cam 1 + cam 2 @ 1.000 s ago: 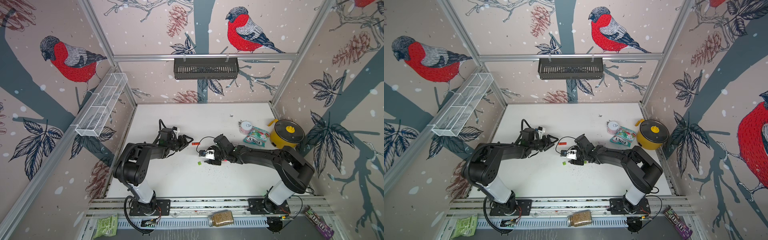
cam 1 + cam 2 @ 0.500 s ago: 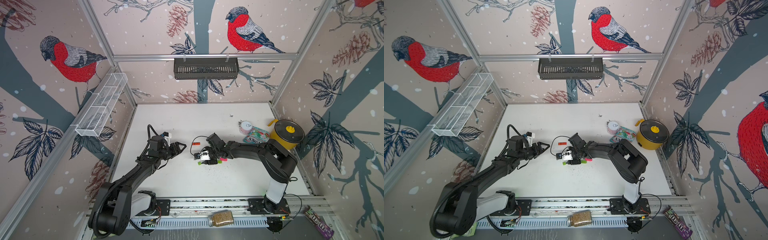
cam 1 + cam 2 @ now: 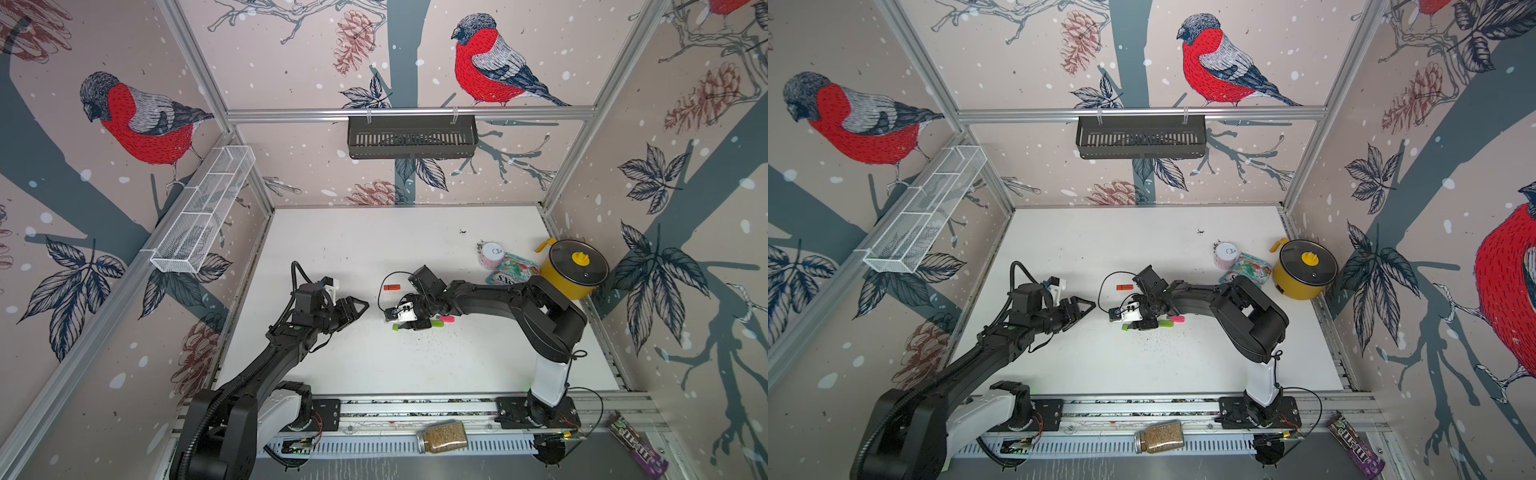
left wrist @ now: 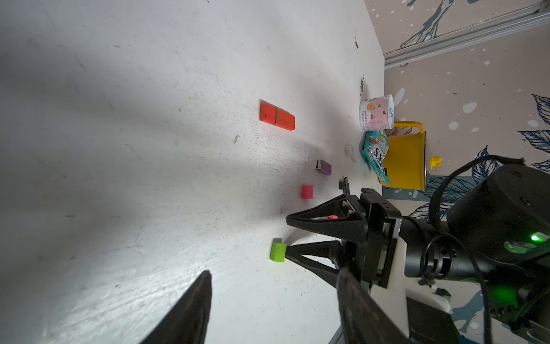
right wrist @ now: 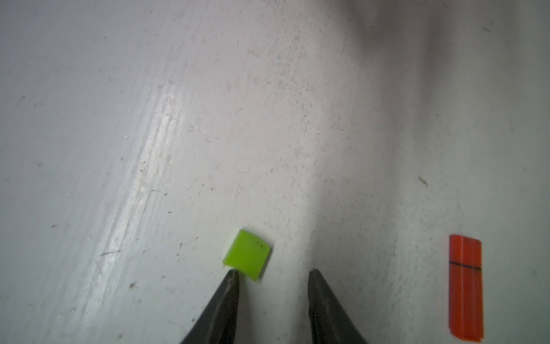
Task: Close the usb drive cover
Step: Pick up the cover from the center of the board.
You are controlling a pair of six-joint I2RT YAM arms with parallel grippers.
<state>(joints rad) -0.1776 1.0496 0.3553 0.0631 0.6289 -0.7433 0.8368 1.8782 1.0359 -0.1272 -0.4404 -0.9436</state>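
A jar [image 3: 442, 435] of grains is seen lying on the front rail, well nearer the viewer than the green cap [image 5: 247, 255]. The green cap, a loose usb drive cover, is shown flat on the white bench [image 3: 374, 374], fitted to no drive. The right gripper [image 5: 273, 271] is set low just behind the cap. Its jaws are parted with only bare bench between them, and one fingertip [image 5: 233, 278] touches the cap's edge, so nothing is grasped. To the left of the cap, well apart from it, the left gripper [image 4: 273, 271] is pointed toward it, its jaws spread wide and empty. To the right of the cap, a pink cap [image 4: 307, 191] and a purple drive [image 4: 324, 167] with its metal plug bare are seen, apart from each other. Beyond the cap, an orange drive [image 4: 276, 116] is pictured with its cover on. Farther back and right of the cap, a small can [image 3: 491, 252], a snack bag [image 3: 510, 270] and a yellow pot [image 3: 575, 270] are grouped close together. Farthest from the cap, a black basket [image 3: 411, 137] is hung on the back wall.
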